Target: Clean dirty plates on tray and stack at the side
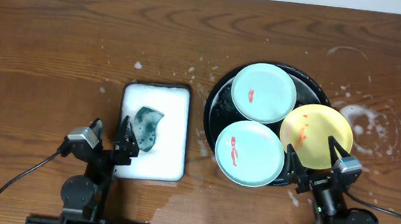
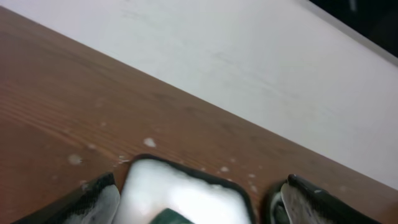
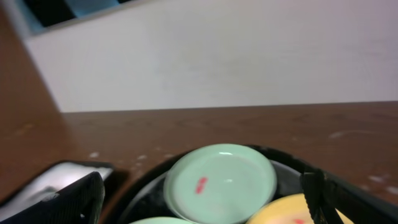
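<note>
The black round tray (image 1: pixel 214 98) sits right of centre and holds three dirty plates: a mint-green one (image 1: pixel 264 92) at the back, a mint-green one (image 1: pixel 250 153) at the front and a yellow one (image 1: pixel 316 132) leaning over the right rim, all with red smears. My right gripper (image 1: pixel 315 160) is open and empty, just in front of the tray, near the yellow plate. In the right wrist view the back mint plate (image 3: pixel 221 180) lies between the open fingers (image 3: pixel 202 202). My left gripper (image 1: pixel 111 134) is open and empty at the white dish's front left corner.
A white rectangular foam-filled dish (image 1: pixel 175 106) with a teal sponge (image 1: pixel 148 127) stands left of the tray; it also shows in the left wrist view (image 2: pixel 186 193). Foam and water splashes (image 1: pixel 371 122) lie on the wooden table right of the tray.
</note>
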Robot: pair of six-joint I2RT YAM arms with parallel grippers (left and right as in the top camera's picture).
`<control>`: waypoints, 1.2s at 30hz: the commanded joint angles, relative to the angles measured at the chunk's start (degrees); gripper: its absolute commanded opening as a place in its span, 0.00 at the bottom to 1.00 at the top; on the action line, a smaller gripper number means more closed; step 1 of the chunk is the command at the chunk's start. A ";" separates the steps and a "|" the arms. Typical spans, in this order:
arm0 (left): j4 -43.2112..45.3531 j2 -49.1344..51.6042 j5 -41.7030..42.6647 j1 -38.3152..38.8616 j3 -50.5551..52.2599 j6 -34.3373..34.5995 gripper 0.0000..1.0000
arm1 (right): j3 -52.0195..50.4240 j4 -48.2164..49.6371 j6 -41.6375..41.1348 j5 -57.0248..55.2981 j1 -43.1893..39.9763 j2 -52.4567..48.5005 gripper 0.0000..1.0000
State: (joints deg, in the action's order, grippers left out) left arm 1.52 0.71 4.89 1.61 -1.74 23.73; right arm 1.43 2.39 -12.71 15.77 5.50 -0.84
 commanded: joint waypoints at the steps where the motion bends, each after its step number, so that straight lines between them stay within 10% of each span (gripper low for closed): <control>1: -2.34 2.56 2.99 -0.15 -8.37 -1.05 0.86 | 7.87 -2.84 -1.60 4.26 0.50 -1.55 0.99; 14: -50.97 50.36 6.03 -0.15 -61.72 -6.58 0.86 | 59.17 -47.93 5.55 5.53 0.50 -46.62 0.99; 30: -57.18 80.08 8.52 2.99 -61.46 -10.27 0.82 | 65.94 -54.31 5.57 16.26 0.52 -70.77 0.97; 36: -50.51 94.20 0.39 7.08 -61.42 -12.57 0.63 | 65.94 -54.40 5.53 16.28 0.52 -70.18 0.94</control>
State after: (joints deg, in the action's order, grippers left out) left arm -50.52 89.14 10.35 7.22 -63.99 13.08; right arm 66.43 -51.83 -8.03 30.39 5.50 -71.88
